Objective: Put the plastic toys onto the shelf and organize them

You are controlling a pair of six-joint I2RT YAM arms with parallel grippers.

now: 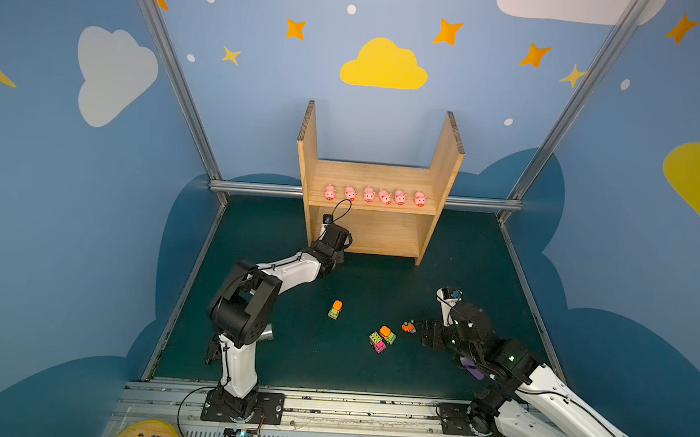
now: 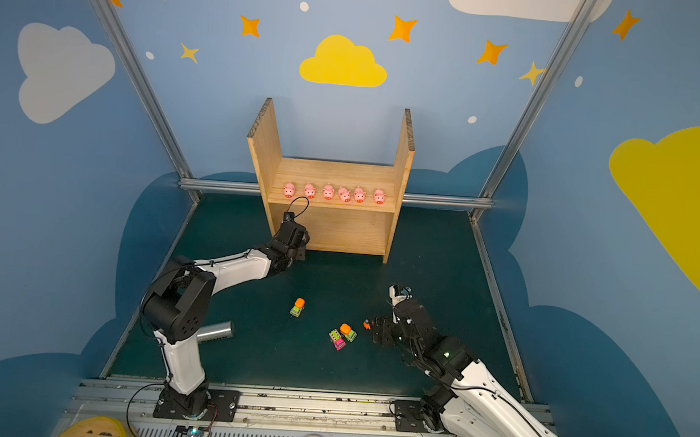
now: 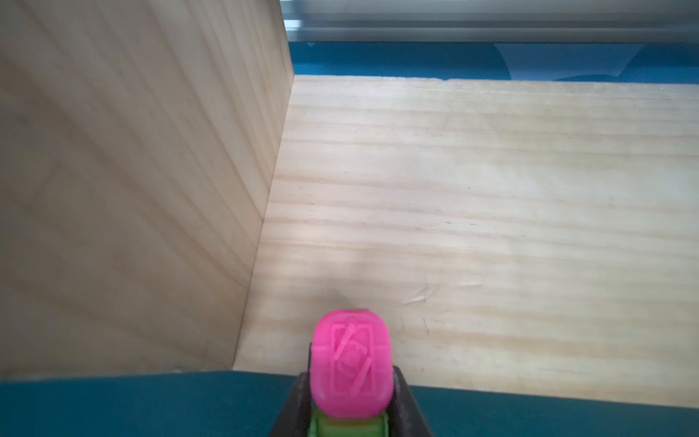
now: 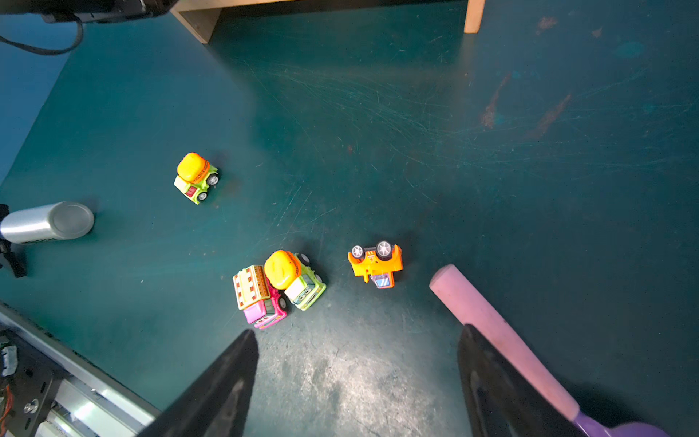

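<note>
The pine shelf (image 1: pixel 374 229) stands at the back of the table, with several pink pigs (image 1: pixel 369 194) in a row on its upper board. My left gripper (image 3: pixel 350 382) is shut on a pink and lime green toy vehicle (image 3: pixel 350 363), at the front edge of the lower board (image 3: pixel 491 208) close to the left side panel (image 3: pixel 132 189). My right gripper (image 4: pixel 355 340) hangs open and empty over the table. Ahead of it lie an overturned orange vehicle (image 4: pixel 376 263), a green mixer truck (image 4: pixel 299 280) touching a pink truck (image 4: pixel 257 297), and a second green mixer truck (image 4: pixel 194 178) farther off.
A purple scoop's pink handle (image 4: pixel 499 336) lies right beside my right gripper's finger. A silver metal cylinder (image 2: pixel 215 332) lies on its side near the left arm's base. A yellow object (image 1: pixel 147 434) sits below the table's front rail.
</note>
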